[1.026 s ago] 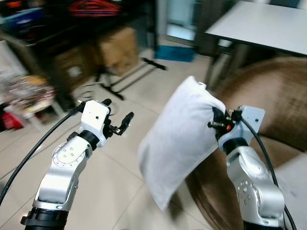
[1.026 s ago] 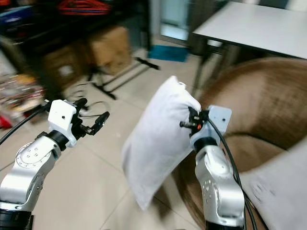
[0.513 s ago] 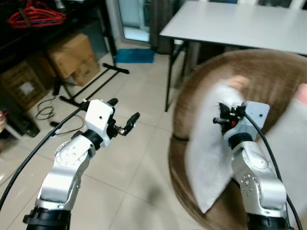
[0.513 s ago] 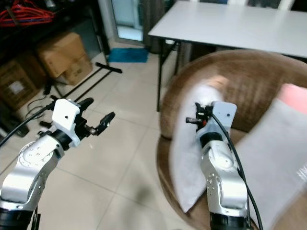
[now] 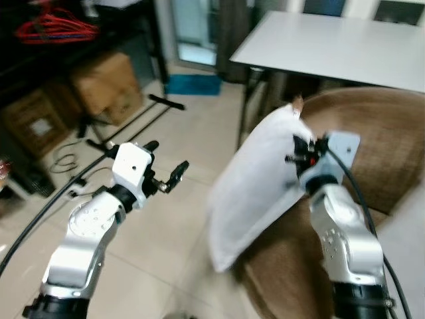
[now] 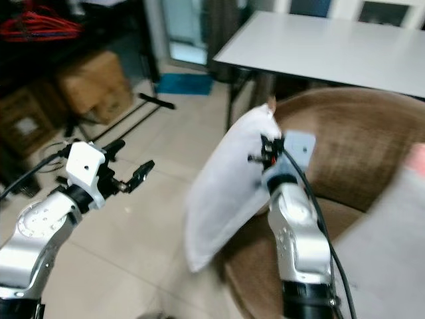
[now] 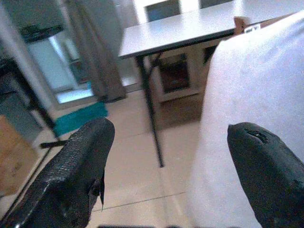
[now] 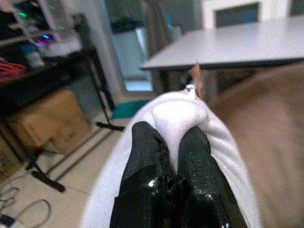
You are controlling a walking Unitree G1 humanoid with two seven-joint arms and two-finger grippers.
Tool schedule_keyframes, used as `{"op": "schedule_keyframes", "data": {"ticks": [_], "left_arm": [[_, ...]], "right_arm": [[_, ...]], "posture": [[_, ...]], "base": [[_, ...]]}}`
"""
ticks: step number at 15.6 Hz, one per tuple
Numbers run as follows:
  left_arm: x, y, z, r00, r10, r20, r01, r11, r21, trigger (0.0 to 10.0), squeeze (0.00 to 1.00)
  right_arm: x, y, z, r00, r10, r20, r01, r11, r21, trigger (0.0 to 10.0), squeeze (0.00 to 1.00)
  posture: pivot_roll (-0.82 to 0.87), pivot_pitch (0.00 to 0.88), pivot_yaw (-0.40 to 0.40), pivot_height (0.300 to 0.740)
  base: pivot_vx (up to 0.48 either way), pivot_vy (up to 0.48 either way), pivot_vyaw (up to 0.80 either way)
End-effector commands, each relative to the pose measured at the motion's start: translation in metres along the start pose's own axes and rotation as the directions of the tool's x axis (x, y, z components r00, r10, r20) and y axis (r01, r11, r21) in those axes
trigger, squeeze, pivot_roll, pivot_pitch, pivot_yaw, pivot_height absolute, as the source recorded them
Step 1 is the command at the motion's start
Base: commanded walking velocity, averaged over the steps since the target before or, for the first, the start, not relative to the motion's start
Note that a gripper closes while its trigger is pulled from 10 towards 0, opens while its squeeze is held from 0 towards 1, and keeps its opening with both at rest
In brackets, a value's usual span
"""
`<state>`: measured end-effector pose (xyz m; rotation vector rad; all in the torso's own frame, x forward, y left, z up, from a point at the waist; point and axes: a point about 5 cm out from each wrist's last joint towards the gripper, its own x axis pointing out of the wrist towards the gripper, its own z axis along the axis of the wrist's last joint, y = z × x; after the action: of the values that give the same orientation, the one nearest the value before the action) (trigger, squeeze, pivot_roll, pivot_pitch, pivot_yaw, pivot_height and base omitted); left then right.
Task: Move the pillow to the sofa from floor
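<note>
A white pillow (image 5: 255, 189) hangs in the air from the robot's right gripper (image 8: 167, 156), whose jaws are pinched tight on a bunched fold near the pillow's top corner, just below a small tag; the rest of the pillow droops down and toward the robot's left, its lower corner dangling over the tiled floor (image 5: 172, 219) at the edge of the brown sofa (image 5: 382, 143). The pillow is off the floor but not yet resting on the seat: most of its bulk sits beside the sofa's rounded arm rather than over the cushion. The left gripper (image 5: 167, 179) is raised at chest height well apart from the pillow, jaws spread and holding nothing, with the pillow's white side visible just beyond one finger in the left wrist view. Behind the sofa stands a grey table (image 5: 339, 43), with cardboard boxes (image 5: 106, 83) and a dark shelf further off to the robot's left. The hold looks thin for the load, a pinch of fabric rather than a grip on the filling, so the cloth could likely slide out if the arm swings sharply. A release here would probably drop the pillow down the outside of the sofa arm and back onto the tiles; the hanging corner might also catch on the arm's edge as it is carried across. Both head views are somewhat blurred, so the exact gap between pillow and sofa cannot be told.
</note>
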<state>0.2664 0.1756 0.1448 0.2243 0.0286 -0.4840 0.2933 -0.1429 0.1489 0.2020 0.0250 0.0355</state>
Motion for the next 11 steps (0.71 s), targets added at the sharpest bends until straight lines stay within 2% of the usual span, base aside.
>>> {"op": "schedule_keyframes", "data": {"ticks": [1, 3, 6, 7, 9, 11], "left_arm": [[0.002, -0.002, 0.003, 1.0, -0.025, 0.003, 0.025, 1.0, 0.004, 10.0, 0.0], [0.002, -0.005, 0.002, 0.999, -0.04, -0.005, 0.04, 0.999, 0.011, 10.0, 0.0], [0.0, -0.008, 0.002, 0.998, -0.057, 0.002, 0.057, 0.998, 0.0, 10.0, 0.0], [-0.001, -0.009, 0.002, 0.998, -0.06, 0.001, 0.06, 0.998, 0.0, 10.0, 0.0], [-0.003, -0.01, 0.002, 0.998, -0.069, 0.0, 0.069, 0.998, 0.0, 10.0, 0.0], [-0.003, -0.01, 0.003, 0.997, -0.072, 0.001, 0.072, 0.997, 0.0, 10.0, 0.0]], "right_arm": [[0.001, 0.001, 0.012, 0.998, 0.011, 0.057, -0.01, 1.0, -0.022, 10.0, 0.0], [0.001, 0.001, 0.011, 0.999, 0.007, 0.046, -0.007, 1.0, -0.019, 10.0, 0.0], [-0.002, -0.003, 0.016, 0.998, 0.053, 0.035, -0.053, 0.999, 0.006, 10.0, 0.0], [-0.004, -0.005, 0.019, 0.996, 0.074, 0.04, -0.074, 0.997, -0.003, 10.0, 0.0], [-0.008, -0.021, 0.041, 0.99, 0.112, 0.091, -0.114, 0.993, 0.015, 10.0, 0.0], [-0.008, -0.026, 0.047, 0.988, 0.107, 0.112, -0.11, 0.994, 0.017, 10.0, 0.0]], "posture": [[-0.05, 0.0, 0.072, 0.74], [-0.05, 0.0, 0.072, 0.74], [-0.04, 0.0, 0.064, 0.74], [-0.03, 0.0, 0.061, 0.74], [-0.03, 0.0, 0.064, 0.74], [-0.03, 0.0, 0.064, 0.74]], "base": [[0.266, 0.0, 0.0], [0.133, 0.0, 0.0], [0.0, 0.0, -0.72], [0.0, 0.0, 0.0], [0.0, 0.0, 0.0], [0.0, 0.0, 0.0]]}}
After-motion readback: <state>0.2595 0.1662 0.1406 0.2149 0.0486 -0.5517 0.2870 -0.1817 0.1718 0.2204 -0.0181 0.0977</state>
